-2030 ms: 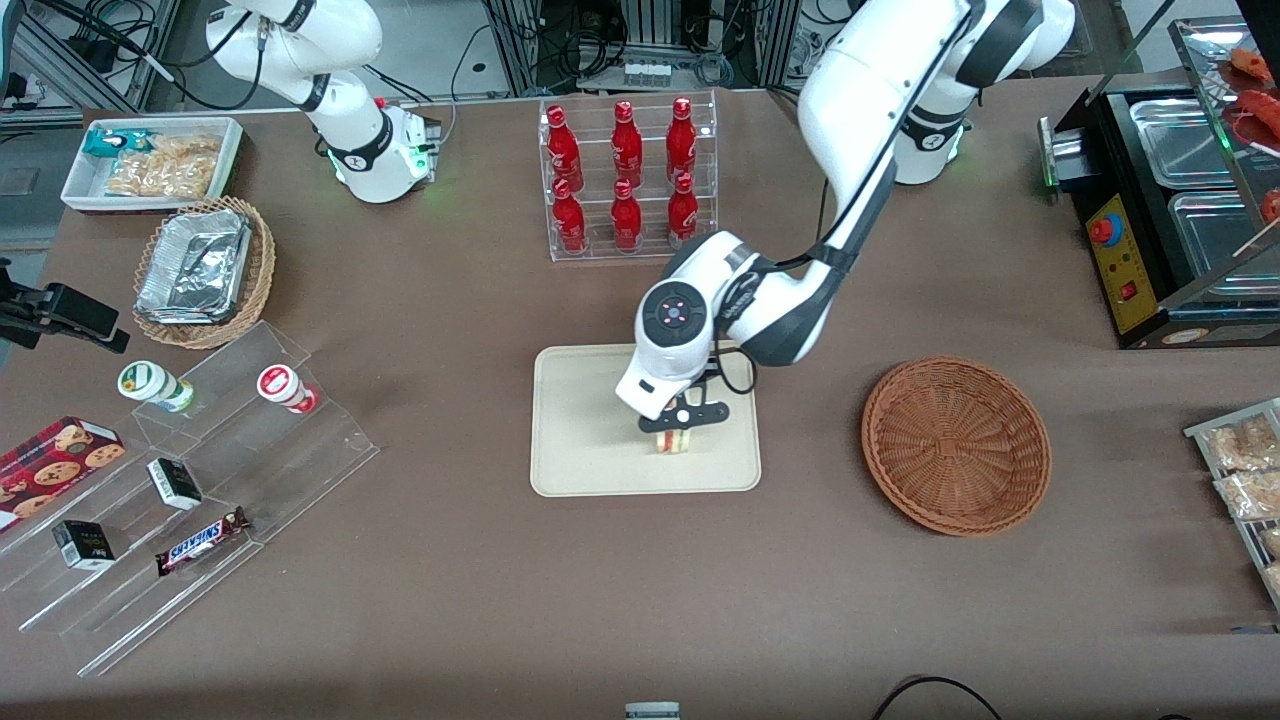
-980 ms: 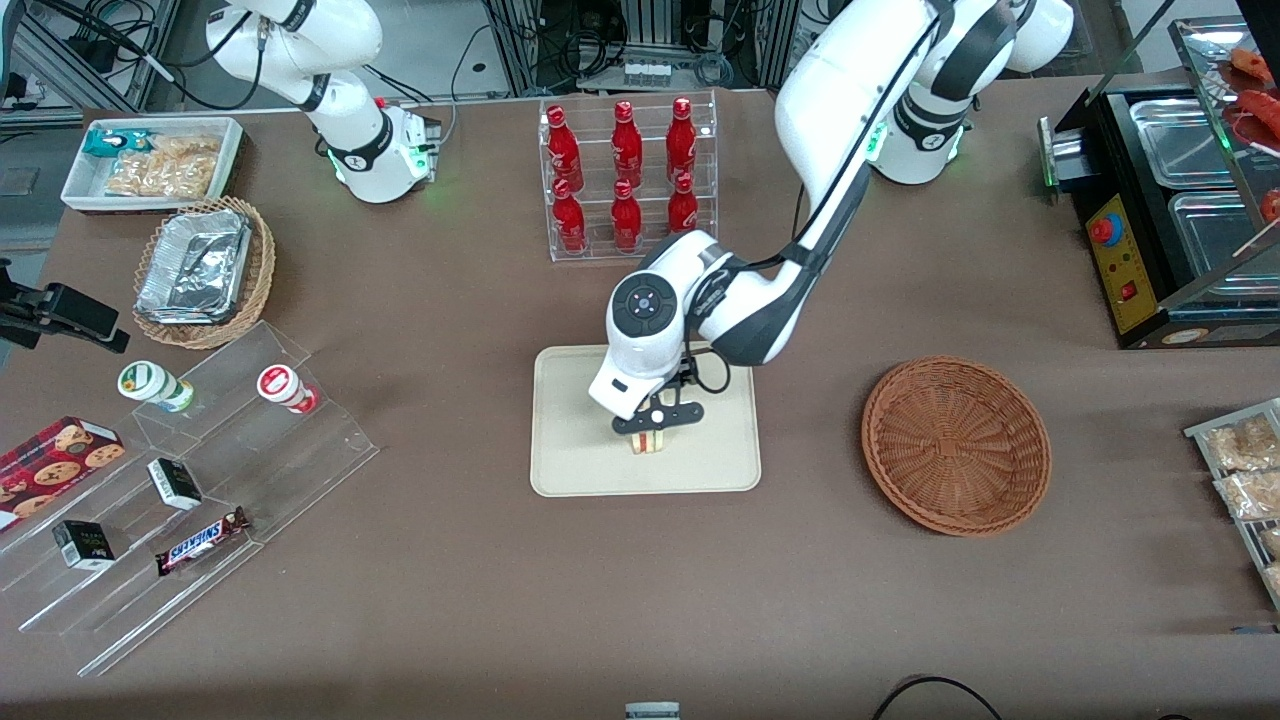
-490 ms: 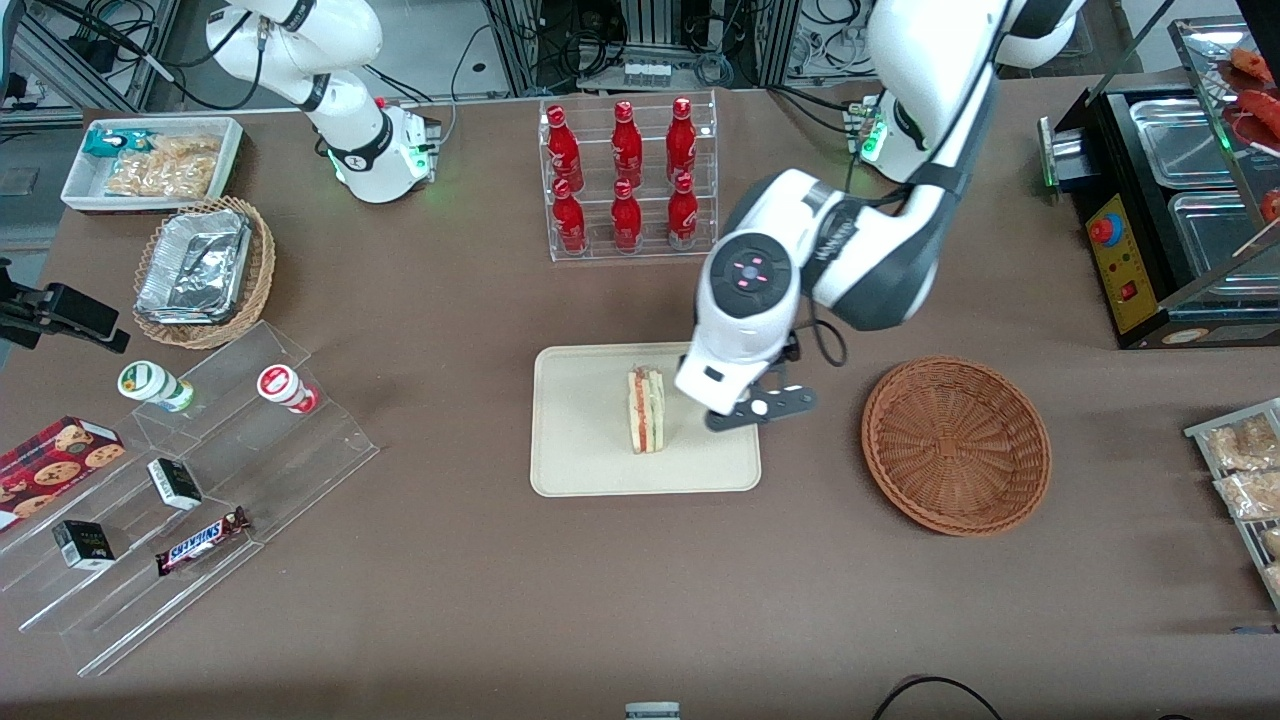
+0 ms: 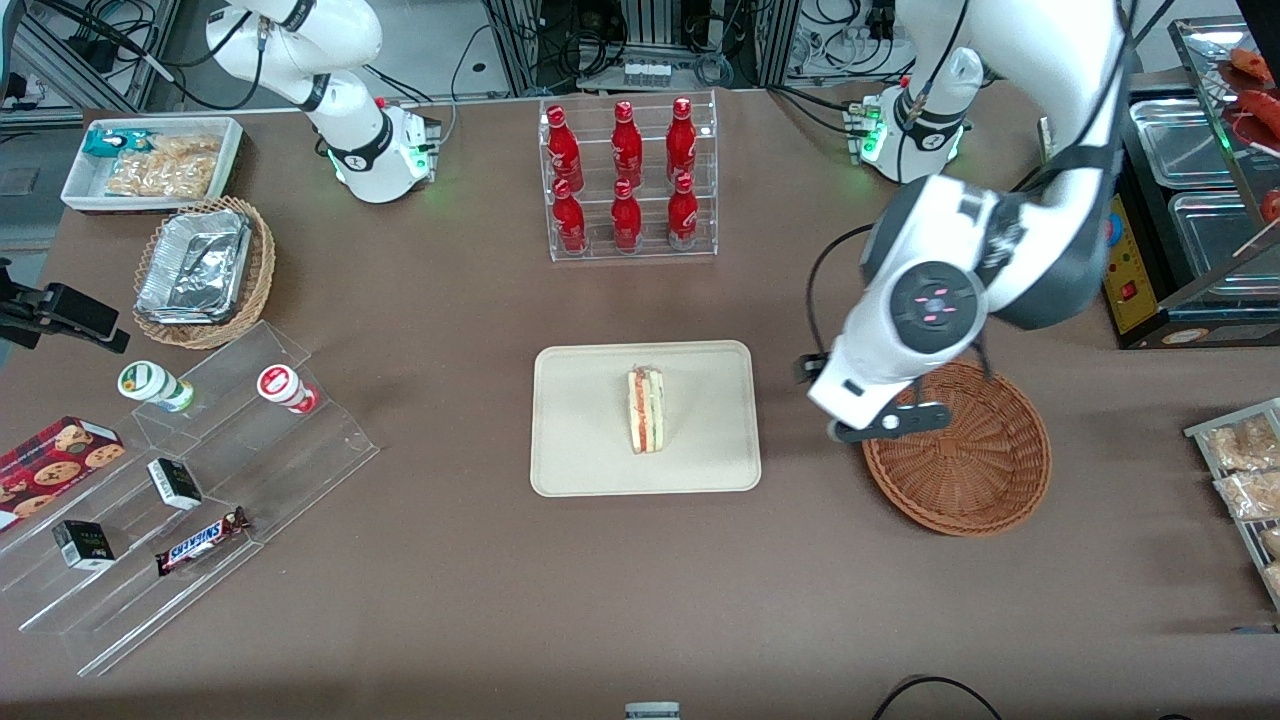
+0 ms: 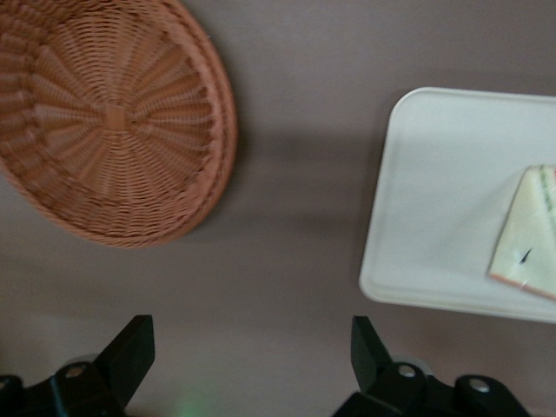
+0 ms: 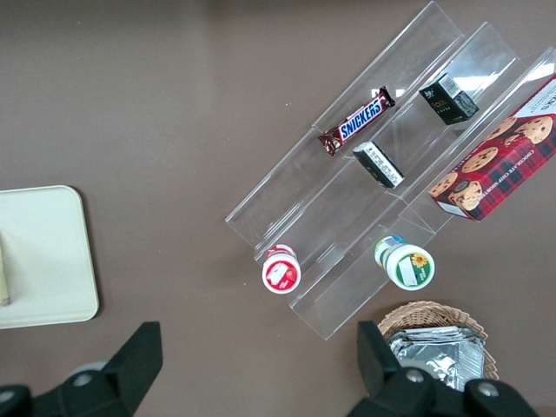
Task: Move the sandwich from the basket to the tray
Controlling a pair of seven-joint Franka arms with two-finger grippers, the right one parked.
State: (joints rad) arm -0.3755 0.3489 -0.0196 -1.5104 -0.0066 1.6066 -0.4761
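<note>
The sandwich (image 4: 646, 410), a pale wedge with red and green layers, stands on its edge on the cream tray (image 4: 590, 465) in the middle of the table. Nothing holds it. My gripper (image 4: 885, 424) hangs above the table at the rim of the reddish-brown basket (image 4: 965, 450), on the side toward the tray. The wrist view shows its fingers (image 5: 130, 347) spread wide with only bare table between them, gripper (image 5: 252, 352) open. That view also shows the basket (image 5: 113, 122) with nothing in it, the tray (image 5: 434, 200), and a corner of the sandwich (image 5: 528, 234).
A clear rack of red bottles (image 4: 627, 180) stands farther from the camera than the tray. A stepped acrylic stand with snacks (image 4: 190, 480), a tan basket of foil containers (image 4: 205, 270) and a white bin (image 4: 150, 165) lie toward the parked arm's end. A black food warmer (image 4: 1170, 200) sits at the working arm's end.
The gripper let go of the sandwich on the tray, opened, rose and swung away to the basket's rim. The sandwich stays standing on the tray.
</note>
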